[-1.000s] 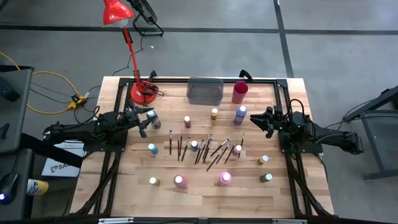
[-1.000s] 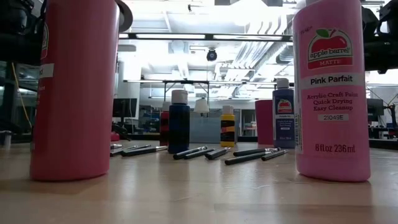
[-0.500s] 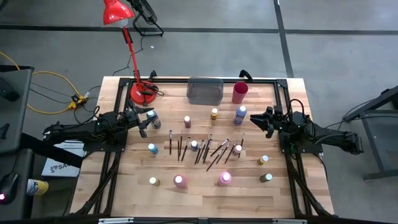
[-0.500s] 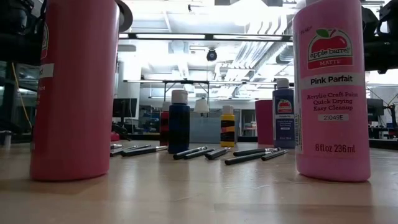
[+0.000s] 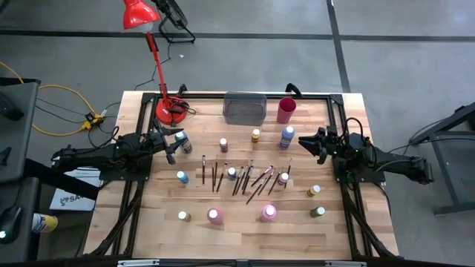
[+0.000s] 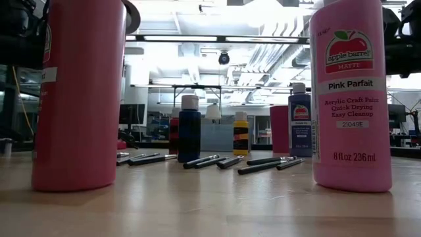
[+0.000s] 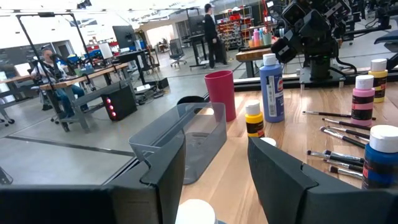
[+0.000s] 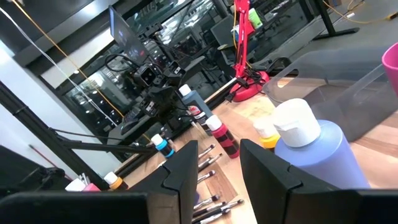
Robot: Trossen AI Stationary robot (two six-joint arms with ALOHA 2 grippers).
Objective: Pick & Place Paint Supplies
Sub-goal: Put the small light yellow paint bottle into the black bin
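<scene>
Fingers [image 7: 283,180] of left gripper [image 7: 214,186] parted, nothing clamped, poised directly over a white bottle cap [image 7: 194,213]; grey bin [image 7: 186,140], red cup [image 7: 221,94], yellow paint bottle [image 7: 253,119] and tall blue bottle [image 7: 271,88] ahead of tips. Fingers [image 8: 267,171] of right gripper [image 8: 217,177] likewise apart, empty, close beside periwinkle bottle [image 8: 311,152]. Paintbrushes [image 5: 245,176] strewn mid-table between both grippers; pink bottles [image 5: 268,213] beyond, toward front edge.

Twelve paint bottles [image 5: 214,216], about ten paintbrushes [image 5: 247,176], one red cup [image 5: 286,110], one grey bin [image 5: 244,108], one red lamp [image 5: 141,15].
</scene>
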